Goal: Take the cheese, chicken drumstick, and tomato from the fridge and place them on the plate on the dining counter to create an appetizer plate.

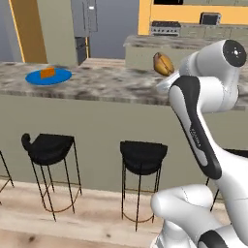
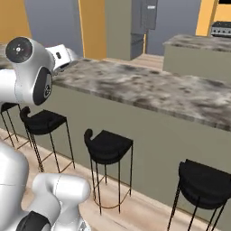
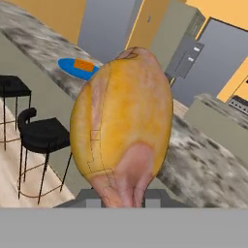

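The golden-brown chicken drumstick (image 3: 123,126) sits in my gripper (image 3: 121,197), which is shut on its paler bone end. From the left base view the drumstick (image 1: 163,64) hangs above the right part of the dining counter (image 1: 116,85), with the hand behind my forearm. The blue plate (image 1: 48,76) lies far to the left on that counter, with the orange cheese (image 1: 47,72) wedge on it. In the hand view the plate (image 3: 72,70) and cheese (image 3: 83,65) lie beyond the drumstick, upper left. The dark grey fridge (image 1: 85,22) stands at the back. The tomato is out of view.
Black stools (image 1: 143,157) line the near side of the counter over a wooden floor. A second marble-topped island (image 1: 193,46) stands behind it on the right, with a stove (image 1: 165,28) beyond. Orange walls close the back.
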{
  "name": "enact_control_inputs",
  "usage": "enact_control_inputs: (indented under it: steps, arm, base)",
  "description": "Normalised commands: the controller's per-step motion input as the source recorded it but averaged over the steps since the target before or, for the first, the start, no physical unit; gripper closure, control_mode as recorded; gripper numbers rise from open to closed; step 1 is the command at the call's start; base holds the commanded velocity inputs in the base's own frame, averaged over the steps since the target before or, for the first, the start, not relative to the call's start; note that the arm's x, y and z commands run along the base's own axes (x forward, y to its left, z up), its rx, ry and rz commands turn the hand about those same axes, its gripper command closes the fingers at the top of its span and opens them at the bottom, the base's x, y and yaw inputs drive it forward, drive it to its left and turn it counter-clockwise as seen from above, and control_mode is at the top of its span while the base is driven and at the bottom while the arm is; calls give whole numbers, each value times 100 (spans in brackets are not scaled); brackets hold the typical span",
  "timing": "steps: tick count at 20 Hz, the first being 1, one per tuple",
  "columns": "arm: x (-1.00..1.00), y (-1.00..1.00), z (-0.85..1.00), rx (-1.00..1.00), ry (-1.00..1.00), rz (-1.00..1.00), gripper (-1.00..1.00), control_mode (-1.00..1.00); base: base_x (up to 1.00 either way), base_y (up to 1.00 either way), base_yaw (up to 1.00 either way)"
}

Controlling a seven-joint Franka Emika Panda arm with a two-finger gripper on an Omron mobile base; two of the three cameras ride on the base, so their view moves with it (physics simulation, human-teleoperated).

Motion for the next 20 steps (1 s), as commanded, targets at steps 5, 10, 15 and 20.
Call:
enact_control_inputs:
  steps: [5,10,15,20]
  arm:
    - [0,0,0,0,0,0,100,100]
    - [0,0,0,0,0,0,100,100]
    - [0,0,0,0,0,0,100,100]
    - [0,0,0,0,0,0,100,100]
  base:
    - [67,100,-37]
    - [19,100,-31]
    - [3,100,-31]
    - [50,100,-31]
